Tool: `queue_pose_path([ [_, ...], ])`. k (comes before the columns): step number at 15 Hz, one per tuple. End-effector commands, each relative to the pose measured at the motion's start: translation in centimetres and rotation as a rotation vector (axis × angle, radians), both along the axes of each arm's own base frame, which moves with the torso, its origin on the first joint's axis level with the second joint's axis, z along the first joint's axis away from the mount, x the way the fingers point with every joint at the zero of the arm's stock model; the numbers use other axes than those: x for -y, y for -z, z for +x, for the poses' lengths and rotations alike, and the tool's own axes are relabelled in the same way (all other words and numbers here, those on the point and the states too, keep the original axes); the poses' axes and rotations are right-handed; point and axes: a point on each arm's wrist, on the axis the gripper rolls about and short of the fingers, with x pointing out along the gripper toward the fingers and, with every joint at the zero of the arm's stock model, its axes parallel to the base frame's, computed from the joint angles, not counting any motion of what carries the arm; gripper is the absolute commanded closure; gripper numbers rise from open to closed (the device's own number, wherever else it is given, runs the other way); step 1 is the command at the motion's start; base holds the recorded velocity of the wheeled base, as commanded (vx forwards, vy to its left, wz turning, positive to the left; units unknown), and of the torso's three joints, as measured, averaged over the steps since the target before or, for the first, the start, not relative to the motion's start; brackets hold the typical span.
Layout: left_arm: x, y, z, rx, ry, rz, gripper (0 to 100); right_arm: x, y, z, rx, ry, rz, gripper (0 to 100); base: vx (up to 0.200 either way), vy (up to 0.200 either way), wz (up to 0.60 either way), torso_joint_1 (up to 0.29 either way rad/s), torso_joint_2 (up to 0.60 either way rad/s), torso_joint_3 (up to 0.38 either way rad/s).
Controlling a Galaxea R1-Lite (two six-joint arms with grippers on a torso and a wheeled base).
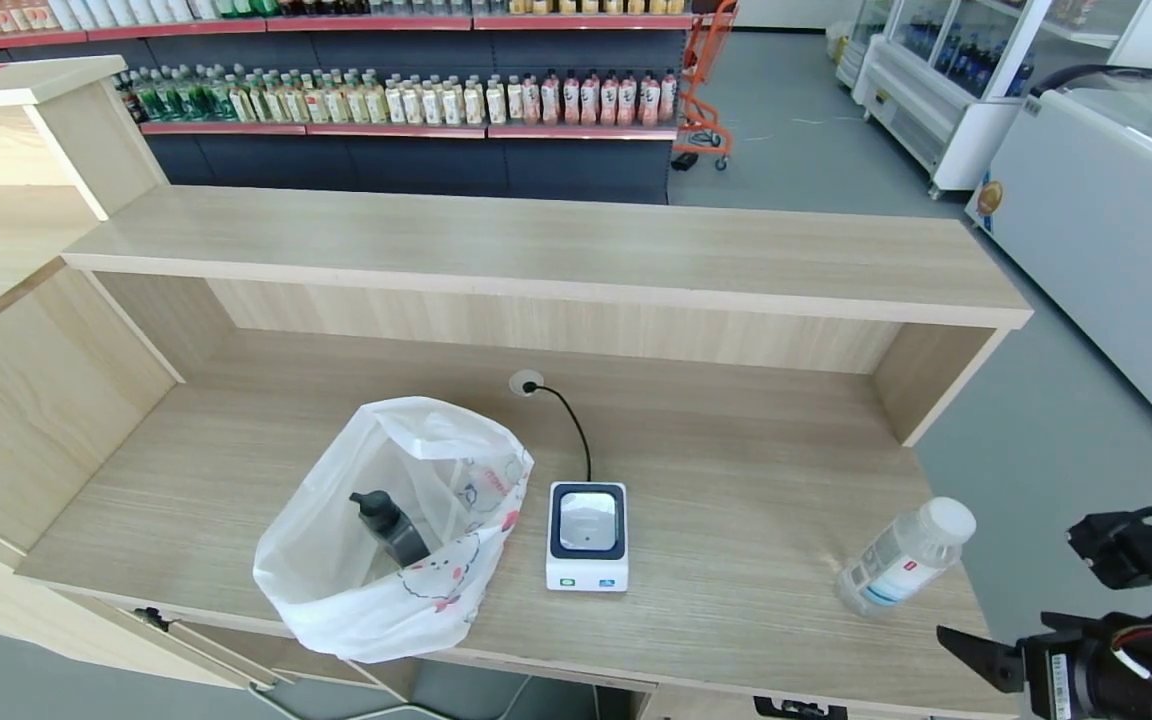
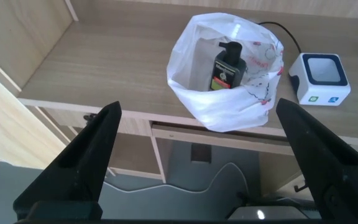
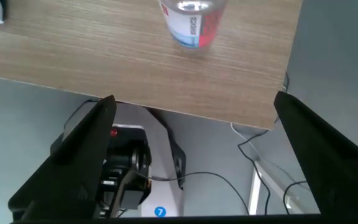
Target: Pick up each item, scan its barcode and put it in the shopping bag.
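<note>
I see wooden surface, wide. White shopping bag stands open on left front part. Left claw: fingers apart, empty, high before bag. Right claw: fingers apart, empty, off front edge at right end. Scanner just beside bag. Clear bottle near right front corner. Dark pump bottle inside bag.

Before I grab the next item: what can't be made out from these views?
- Dark pump bottle in the white plastic shopping bag: base hidden by the bag's wall, head view; label too small, left wrist view.
- Clear plastic bottle with white cap: barcode too small, head view; cut off by the frame edge, right wrist view.
</note>
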Motion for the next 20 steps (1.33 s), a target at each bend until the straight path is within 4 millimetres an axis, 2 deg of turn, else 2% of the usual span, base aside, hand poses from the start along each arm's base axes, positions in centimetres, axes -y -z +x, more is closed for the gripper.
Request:
queue_pose_path([
  [1,0.0,0.0,0.0,0.000,0.000,-0.002,0,0.2,0.9,-1.5,-0.033,0.036,-0.037,0,0.000,0.000,0.00,0.000,0.00,0.000],
  [7,0.0,0.0,0.0,0.000,0.000,0.000,0,0.4,1.4,-1.5,-0.061,0.100,-0.069,0,0.000,0.000,0.00,0.000,0.00,0.000],
  [10,0.0,0.0,0.0,0.000,0.000,0.000,0,0.4,1.4,-0.5,-0.032,0.116,-0.051,0,0.000,0.000,0.00,0.000,0.00,0.000],
  [20,0.0,0.0,0.0,0.000,0.000,0.000,0,-0.4,4.5,4.2,0.038,0.079,-0.054,0,0.000,0.000,0.00,0.000,0.00,0.000],
])
